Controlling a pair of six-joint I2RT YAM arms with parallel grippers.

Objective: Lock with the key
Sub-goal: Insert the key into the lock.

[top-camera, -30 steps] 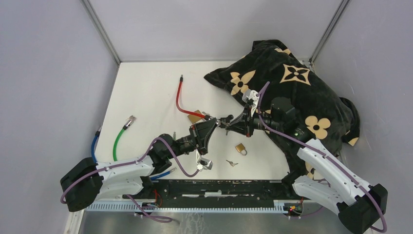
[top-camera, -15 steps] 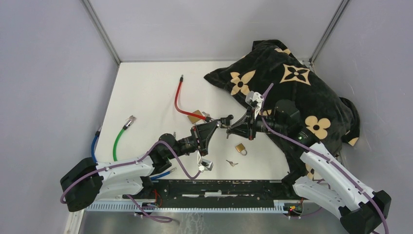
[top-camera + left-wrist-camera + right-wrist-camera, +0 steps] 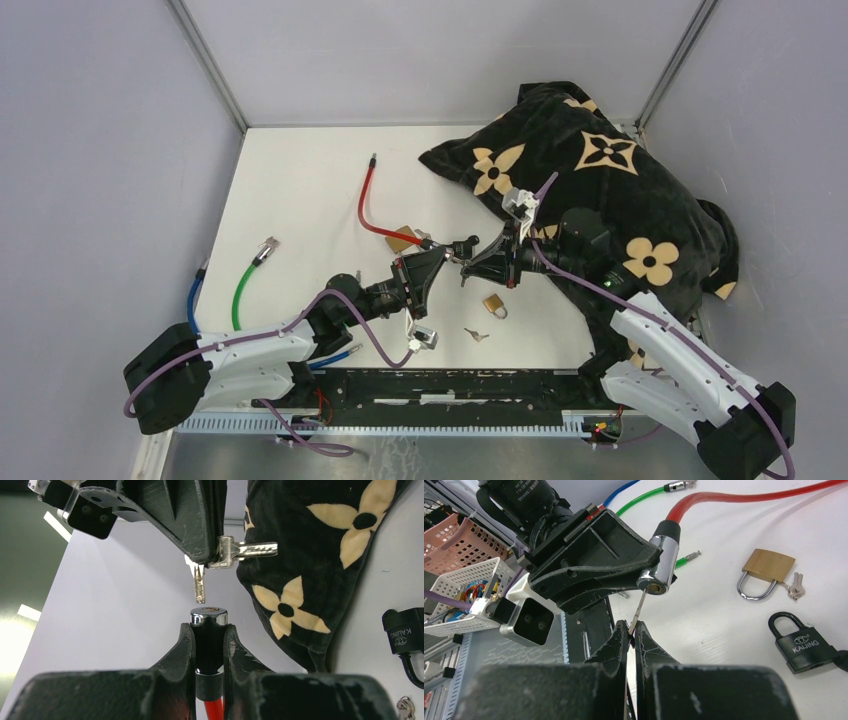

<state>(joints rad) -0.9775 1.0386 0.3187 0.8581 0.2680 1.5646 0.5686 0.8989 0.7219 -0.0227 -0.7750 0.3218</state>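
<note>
My left gripper (image 3: 209, 628) is shut on the cable lock's black cylinder (image 3: 208, 640), just below its chrome end (image 3: 208, 616). The keyhole faces my right gripper (image 3: 631, 626), which is shut on a thin silver key (image 3: 641, 605). In the left wrist view the key (image 3: 199, 586) points at the chrome end, its tip a short gap away and slightly left of the keyhole. A second key (image 3: 250, 550) sticks out sideways from the same ring. The lock's red cable (image 3: 368, 205) trails to the far left. Both grippers meet at mid-table (image 3: 458, 260).
A black cushion with tan flowers (image 3: 600, 180) fills the far right. A black padlock (image 3: 801, 642) and a brass padlock with keys (image 3: 769, 567) lie near the grippers. Another brass padlock (image 3: 494, 305) and a loose key (image 3: 476, 335) lie nearer. Green (image 3: 245, 285) and blue (image 3: 192, 300) cables lie left.
My right gripper with the key has shifted slightly down and back by the lock's end. The left arm has hardly moved, and both grips are unchanged.
</note>
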